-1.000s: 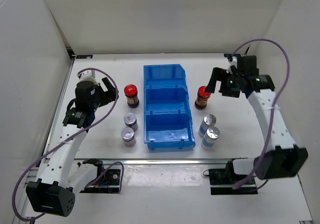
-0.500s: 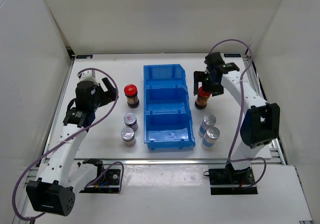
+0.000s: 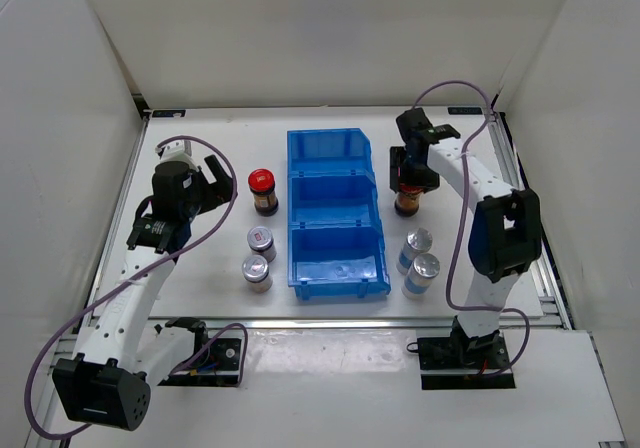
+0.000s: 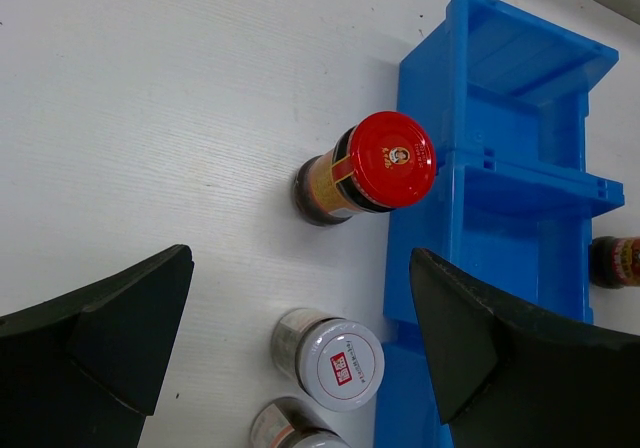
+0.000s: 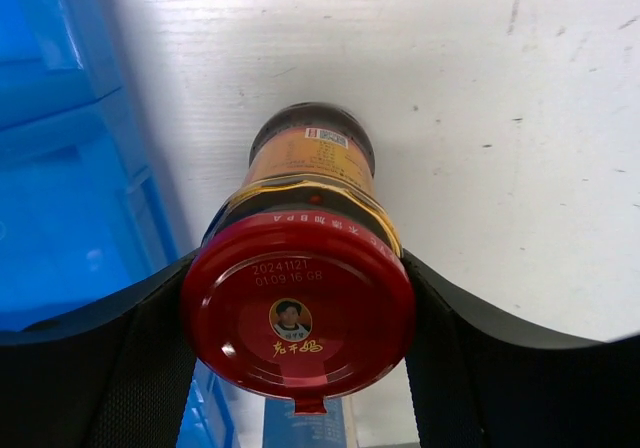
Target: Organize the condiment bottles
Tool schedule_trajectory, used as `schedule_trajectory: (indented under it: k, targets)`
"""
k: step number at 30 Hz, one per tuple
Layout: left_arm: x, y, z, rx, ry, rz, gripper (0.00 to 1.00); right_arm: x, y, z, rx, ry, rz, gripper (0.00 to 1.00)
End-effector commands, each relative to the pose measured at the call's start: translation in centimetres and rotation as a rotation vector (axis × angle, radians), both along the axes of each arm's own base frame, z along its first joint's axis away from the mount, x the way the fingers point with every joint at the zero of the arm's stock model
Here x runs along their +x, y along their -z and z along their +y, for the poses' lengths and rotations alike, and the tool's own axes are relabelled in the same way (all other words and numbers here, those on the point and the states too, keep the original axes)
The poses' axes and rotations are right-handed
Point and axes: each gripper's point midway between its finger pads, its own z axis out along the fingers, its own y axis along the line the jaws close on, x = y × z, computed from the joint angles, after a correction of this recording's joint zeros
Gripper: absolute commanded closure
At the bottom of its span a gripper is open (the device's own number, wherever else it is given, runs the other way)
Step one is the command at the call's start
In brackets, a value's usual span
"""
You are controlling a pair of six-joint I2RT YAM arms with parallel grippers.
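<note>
Logged matte black left gripper (image 4: 300,268) spread wide above glossy round red-capped brown left bottle (image 4: 365,168) and squat grey-topped pair (image 3: 260,240) on white table (image 3: 210,138), blue plastic bin (image 4: 500,183) mid-table, right gripper (image 5: 298,318) clamped on matching right bottle (image 5: 305,163) just beside bin, silver-capped pair (image 3: 416,248) nearer.

1. My left arm (image 3: 130,288) stretches up from its base at the near edge, with the wrist bent inward.
2. My left pincer (image 3: 215,181) is spread wide, with nothing between the fingers.
3. My right arm (image 3: 470,173) is folded sharply at the elbow, and the wrist points down.
4. My right pincer (image 5: 298,303) clamps both sides of the red-capped bottle (image 5: 305,158) just below its cap.
</note>
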Motion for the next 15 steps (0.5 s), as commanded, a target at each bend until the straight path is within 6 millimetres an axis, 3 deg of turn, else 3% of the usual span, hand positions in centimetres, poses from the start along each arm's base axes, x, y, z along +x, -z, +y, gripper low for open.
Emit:
schedule_trajectory:
  k: [1, 2, 4, 5, 6, 9, 12, 14, 15]
  targets:
    - [0.1, -1.4, 0.0, 0.005, 0.002, -0.031, 0.0, 2.9, -6.2, -0.4, -0.045, 0.045, -0.209, 0.73]
    - [0.1, -1.4, 0.0, 0.005, 0.002, -0.031, 0.0, 3.2, -6.8, -0.1, -0.049, 0.044, -0.231, 0.84]
    - [0.1, -1.4, 0.0, 0.005, 0.002, -0.031, 0.0, 4.2, -10.7, 0.6, -0.027, 0.046, -0.332, 0.9]
    - [0.1, -1.4, 0.0, 0.005, 0.002, -0.031, 0.0, 4.6, -12.1, 1.8, -0.014, 0.014, -0.372, 0.97]
    - [0.1, -1.4, 0.0, 0.005, 0.002, -0.031, 0.0, 5.2, -13.0, 2.0, -0.008, 0.009, -0.395, 1.0]
    - [0.1, -1.4, 0.0, 0.005, 0.002, -0.031, 0.0, 7.1, -16.5, 5.4, 0.046, -0.066, -0.475, 1.0]
    - [0.1, -1.0, 0.2, 0.005, -0.011, -0.013, 0.0, 8.5, -17.5, 8.3, 0.079, -0.146, -0.491, 1.0]
    - [0.1, -1.0, 0.2, 0.005, -0.011, -0.013, 0.0, 8.8, -17.0, 9.8, 0.128, -0.188, -0.458, 1.0]
    - [0.2, -0.7, 0.2, 0.006, -0.011, -0.004, 0.0, 9.2, -15.7, 11.0, 0.139, -0.212, -0.427, 1.0]
